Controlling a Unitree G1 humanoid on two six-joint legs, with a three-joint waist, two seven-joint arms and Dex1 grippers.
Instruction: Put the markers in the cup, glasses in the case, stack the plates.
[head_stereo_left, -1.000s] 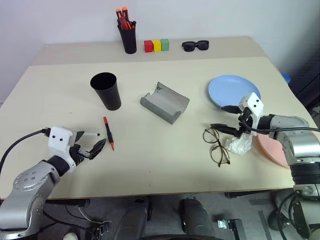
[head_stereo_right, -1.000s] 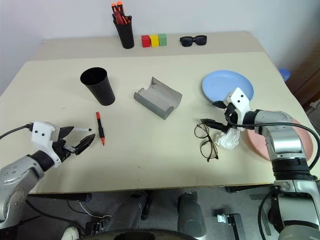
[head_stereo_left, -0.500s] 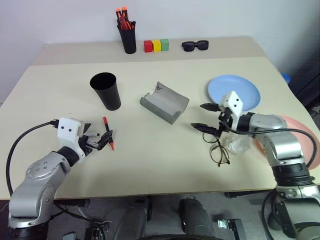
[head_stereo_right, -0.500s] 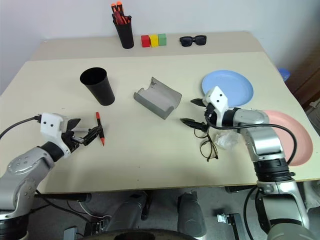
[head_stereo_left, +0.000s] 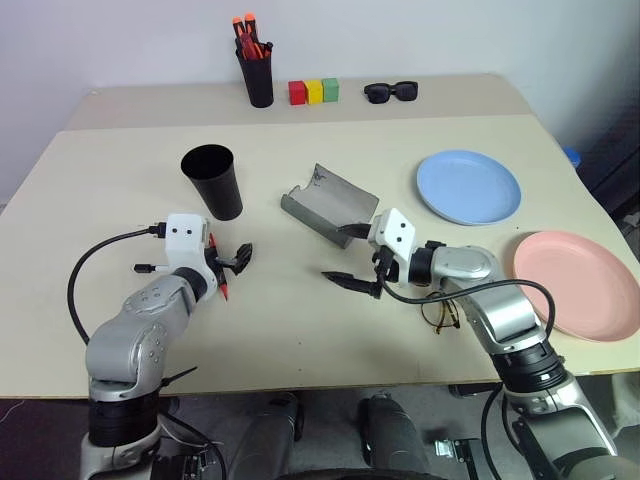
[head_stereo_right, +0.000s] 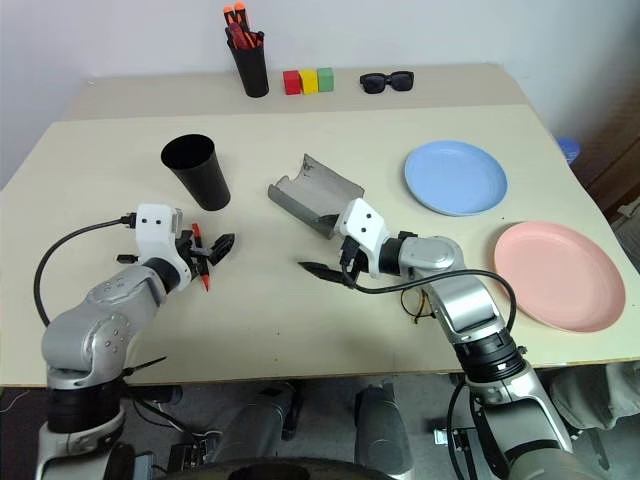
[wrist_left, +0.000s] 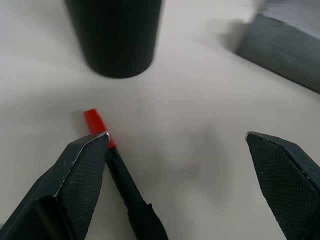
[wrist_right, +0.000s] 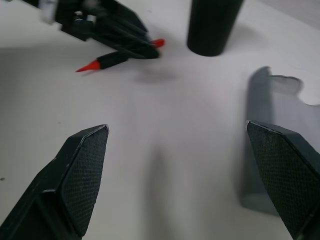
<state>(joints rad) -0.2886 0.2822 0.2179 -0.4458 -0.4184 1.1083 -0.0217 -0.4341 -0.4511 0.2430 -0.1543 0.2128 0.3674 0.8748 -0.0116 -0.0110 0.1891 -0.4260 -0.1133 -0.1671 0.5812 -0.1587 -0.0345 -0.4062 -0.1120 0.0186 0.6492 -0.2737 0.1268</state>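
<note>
Your table (head_stereo_left: 300, 340) carries the blue plate (head_stereo_left: 468, 186) at 2 o'clock, pink plate (head_stereo_left: 577, 284) at 3, grey case (head_stereo_left: 328, 204) central, black cup (head_stereo_left: 212, 181) at 10, your right gripper (head_stereo_left: 345, 255) released mid-table, left gripper (head_stereo_left: 228, 258) released over the red-ended marker (wrist_left: 102, 135), glasses (head_stereo_left: 442, 312) behind your right arm

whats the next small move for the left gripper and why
Probably ease the left gripper down and shut it on the red-ended marker. Its fingers are open, the marker lies on the table beside one of them, and the cup stands just beyond.
</note>
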